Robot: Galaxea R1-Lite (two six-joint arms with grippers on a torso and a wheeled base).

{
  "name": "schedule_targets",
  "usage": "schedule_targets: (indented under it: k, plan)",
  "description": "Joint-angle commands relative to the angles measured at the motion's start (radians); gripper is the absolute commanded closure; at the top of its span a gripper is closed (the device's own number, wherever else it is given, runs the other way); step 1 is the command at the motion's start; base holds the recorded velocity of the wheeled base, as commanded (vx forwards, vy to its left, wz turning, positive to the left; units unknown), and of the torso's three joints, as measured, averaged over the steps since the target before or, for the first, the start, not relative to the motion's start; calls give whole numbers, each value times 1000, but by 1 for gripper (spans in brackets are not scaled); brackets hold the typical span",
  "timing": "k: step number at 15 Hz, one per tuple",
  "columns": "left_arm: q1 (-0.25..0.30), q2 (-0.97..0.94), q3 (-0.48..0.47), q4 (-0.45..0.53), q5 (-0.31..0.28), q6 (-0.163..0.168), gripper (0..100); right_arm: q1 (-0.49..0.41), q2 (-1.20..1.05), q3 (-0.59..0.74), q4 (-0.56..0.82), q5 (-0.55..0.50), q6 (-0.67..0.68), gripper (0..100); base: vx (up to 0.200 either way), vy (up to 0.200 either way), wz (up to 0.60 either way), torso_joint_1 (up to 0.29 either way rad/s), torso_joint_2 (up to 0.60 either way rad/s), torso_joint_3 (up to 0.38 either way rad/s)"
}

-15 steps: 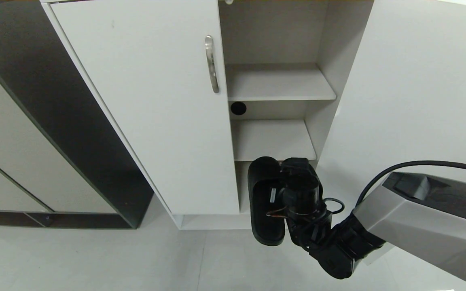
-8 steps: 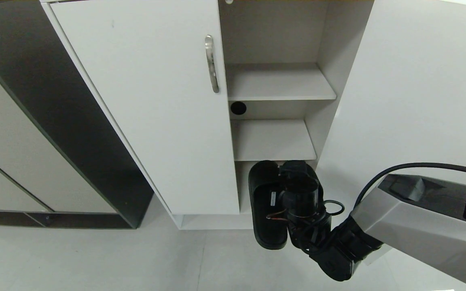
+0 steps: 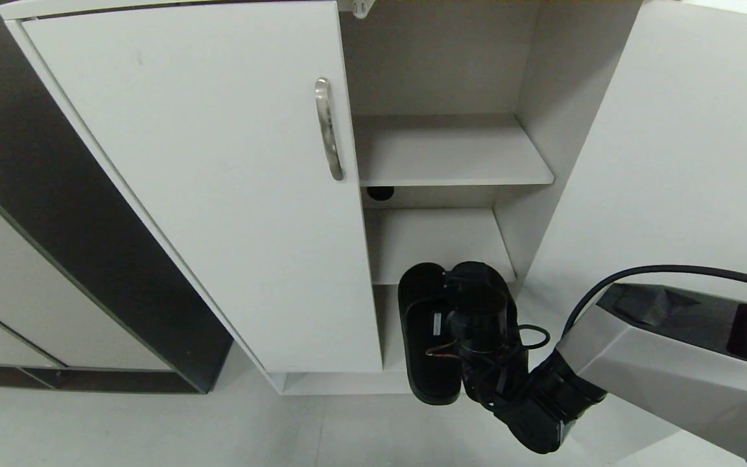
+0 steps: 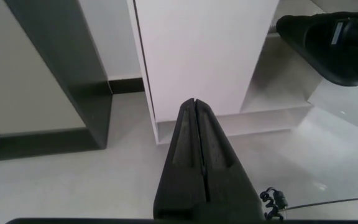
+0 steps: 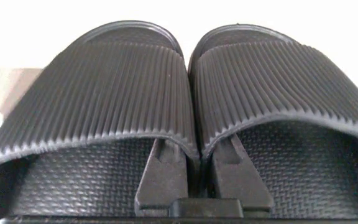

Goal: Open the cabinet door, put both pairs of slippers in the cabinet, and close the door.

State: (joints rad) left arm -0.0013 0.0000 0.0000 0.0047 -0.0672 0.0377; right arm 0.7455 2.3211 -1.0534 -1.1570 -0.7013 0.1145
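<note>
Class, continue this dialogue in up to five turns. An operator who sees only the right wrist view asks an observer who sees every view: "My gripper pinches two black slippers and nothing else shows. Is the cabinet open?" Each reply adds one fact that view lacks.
Observer: Yes, the right door stands swung open, while the left door is shut.
Operator: Where are the slippers?
Observer: The slippers hang at the opening of the bottom compartment, under the lower shelf.
Operator: And the left gripper?
Observer: The left gripper is shut, low over the floor, facing the left door.
</note>
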Motion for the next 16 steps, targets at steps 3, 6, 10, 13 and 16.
schedule_targets:
  k: [3,6,10,13,16]
  plan:
    - [0,2,0,0,0,-1,100,-2,15,3,-38,2,-30,100,200,0,0,4,7,1]
    - [0,2,0,0,0,-1,100,0,49,-30,-76,6,-78,100,67,0,0,1,-1,1]
    - [0,2,0,0,0,-2,100,-40,107,-149,-69,14,-110,100,0,0,0,0,0,0]
    - [0,2,0,0,0,-2,100,-69,161,-261,-38,17,-128,100,0,0,0,0,0,0]
    - [0,2,0,0,0,-2,100,-86,175,-362,46,17,-131,100,0,0,0,0,0,0]
